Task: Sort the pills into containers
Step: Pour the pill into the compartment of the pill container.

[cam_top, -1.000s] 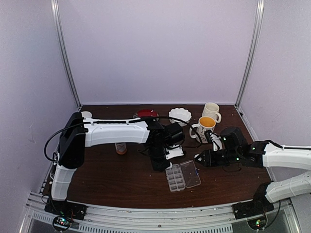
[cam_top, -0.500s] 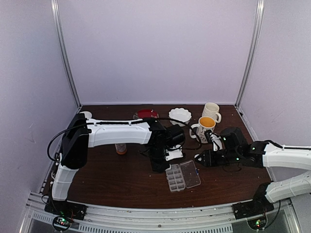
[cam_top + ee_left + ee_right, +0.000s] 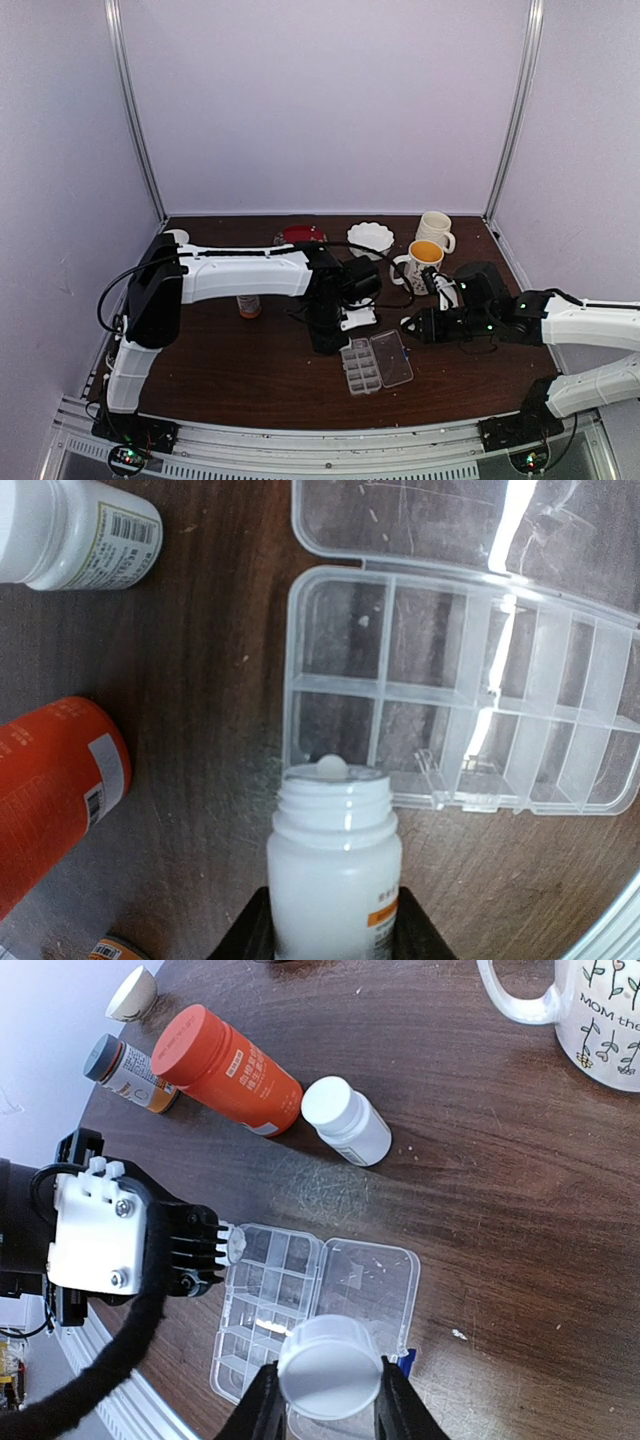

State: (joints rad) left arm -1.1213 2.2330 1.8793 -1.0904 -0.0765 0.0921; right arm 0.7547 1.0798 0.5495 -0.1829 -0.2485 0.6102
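A clear pill box [image 3: 290,680] lies open on the brown table, its lid [image 3: 430,520] folded flat. Its containers sit in two rows, and one small pill [image 3: 364,621] rests in a corner compartment. My left gripper [image 3: 333,920] is shut on an uncapped white bottle [image 3: 335,860], tipped toward the box edge. Another pill [image 3: 331,768] sits at the bottle's mouth. My right gripper [image 3: 330,1390] is shut on a white cap [image 3: 330,1367] above the pill box [image 3: 318,1260]. From above, the pill box [image 3: 375,363] lies between both grippers.
A big orange bottle [image 3: 225,1070], a small white bottle [image 3: 347,1120] and a grey-capped bottle [image 3: 125,1070] lie beyond the box. Two mugs [image 3: 423,262] [image 3: 435,230], a white bowl [image 3: 370,237] and a red plate [image 3: 302,234] stand at the back.
The left arm's upper link has shifted slightly to the right. Both grippers and the things they hold stay where they were.
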